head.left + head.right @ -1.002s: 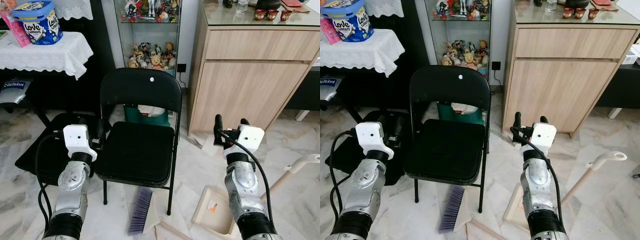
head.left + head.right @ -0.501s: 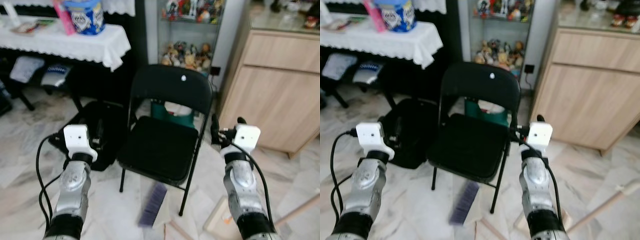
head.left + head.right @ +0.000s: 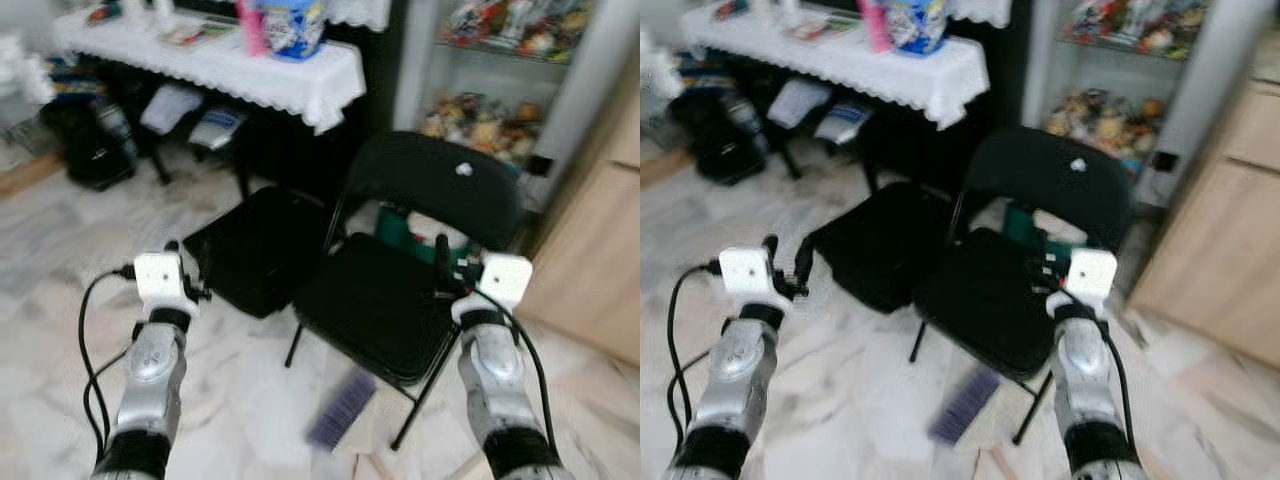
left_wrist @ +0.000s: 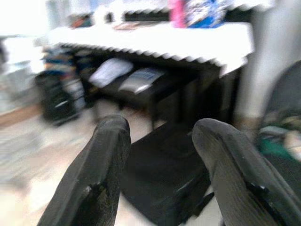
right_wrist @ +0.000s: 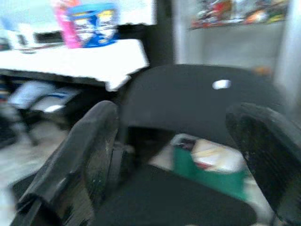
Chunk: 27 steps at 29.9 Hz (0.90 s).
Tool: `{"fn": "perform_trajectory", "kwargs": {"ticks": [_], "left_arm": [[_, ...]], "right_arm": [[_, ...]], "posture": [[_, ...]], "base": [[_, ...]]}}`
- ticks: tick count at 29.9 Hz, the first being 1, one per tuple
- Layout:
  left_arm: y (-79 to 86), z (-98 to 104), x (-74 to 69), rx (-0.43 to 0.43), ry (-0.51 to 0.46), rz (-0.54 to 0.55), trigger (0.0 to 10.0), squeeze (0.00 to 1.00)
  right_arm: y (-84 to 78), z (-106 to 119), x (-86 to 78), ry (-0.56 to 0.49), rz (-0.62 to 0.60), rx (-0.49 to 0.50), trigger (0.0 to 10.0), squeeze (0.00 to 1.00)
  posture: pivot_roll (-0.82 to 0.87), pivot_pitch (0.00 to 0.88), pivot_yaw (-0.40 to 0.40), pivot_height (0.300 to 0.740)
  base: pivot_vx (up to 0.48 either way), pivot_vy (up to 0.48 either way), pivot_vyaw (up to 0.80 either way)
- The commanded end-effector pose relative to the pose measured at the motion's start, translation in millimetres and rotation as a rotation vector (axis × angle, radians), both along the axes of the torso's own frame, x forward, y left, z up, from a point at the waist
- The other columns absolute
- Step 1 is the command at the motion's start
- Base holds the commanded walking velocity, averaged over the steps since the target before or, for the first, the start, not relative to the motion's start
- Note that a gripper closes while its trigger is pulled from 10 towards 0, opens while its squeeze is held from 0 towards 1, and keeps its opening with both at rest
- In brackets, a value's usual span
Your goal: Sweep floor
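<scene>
Head eyes look down at chair point(image 3: 400, 290); right wrist camera faces it along fingers point(image 4: 94, 183).

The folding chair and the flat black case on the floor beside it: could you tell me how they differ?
The folding chair stands on thin metal legs with an upright backrest; the black case lies flat on the marble floor.
The chair's backrest bears a small white sticker; no such mark can be made out on the case.
A purple broom head lies by the chair's front legs, not by the case.
Both are black and sit side by side ahead of the robot.
</scene>
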<state>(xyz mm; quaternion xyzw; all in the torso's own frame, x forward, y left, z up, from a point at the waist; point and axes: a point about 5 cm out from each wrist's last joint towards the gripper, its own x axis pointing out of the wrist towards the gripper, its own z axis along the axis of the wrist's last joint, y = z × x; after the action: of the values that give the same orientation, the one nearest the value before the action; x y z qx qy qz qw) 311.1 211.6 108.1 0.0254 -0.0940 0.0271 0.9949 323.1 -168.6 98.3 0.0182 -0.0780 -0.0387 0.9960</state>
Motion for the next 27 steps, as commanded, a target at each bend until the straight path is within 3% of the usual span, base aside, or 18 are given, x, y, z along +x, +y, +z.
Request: {"fn": "perform_trajectory", "kwargs": {"ticks": [1,13,20,27], "left_arm": [[0.0,-8,-3.4,0.016,0.020,0.012,10.0,0.00],[14.2,-50,-17.1,-0.025,0.202,0.086,10.0,0.00],[19.0,-76,-27.7,-0.016,0.336,0.099,10.0,0.00],[23.0,-114,-52.9,-0.010,0.544,0.118,10.0,0.00]], "right_arm": [[-6.0,-3,-1.8,0.009,-0.009,-0.012,10.0,0.00],[-8.7,-25,-7.3,0.107,0.011,-0.027,10.0,0.00],[-11.8,-59,-19.7,0.272,0.043,-0.040,10.0,0.00],[-13.3,-108,-49.3,0.550,0.084,-0.037,10.0,0.00]], "posture": [[0.03,0.044,0.024,0.740],[0.02,0.047,0.015,0.740],[0.02,0.046,0.011,0.740],[0.03,0.039,0.005,0.740]], "base": [[0.000,0.000,0.80],[0.000,0.000,0.80],[0.000,0.000,0.80],[0.000,0.000,0.80]]}}
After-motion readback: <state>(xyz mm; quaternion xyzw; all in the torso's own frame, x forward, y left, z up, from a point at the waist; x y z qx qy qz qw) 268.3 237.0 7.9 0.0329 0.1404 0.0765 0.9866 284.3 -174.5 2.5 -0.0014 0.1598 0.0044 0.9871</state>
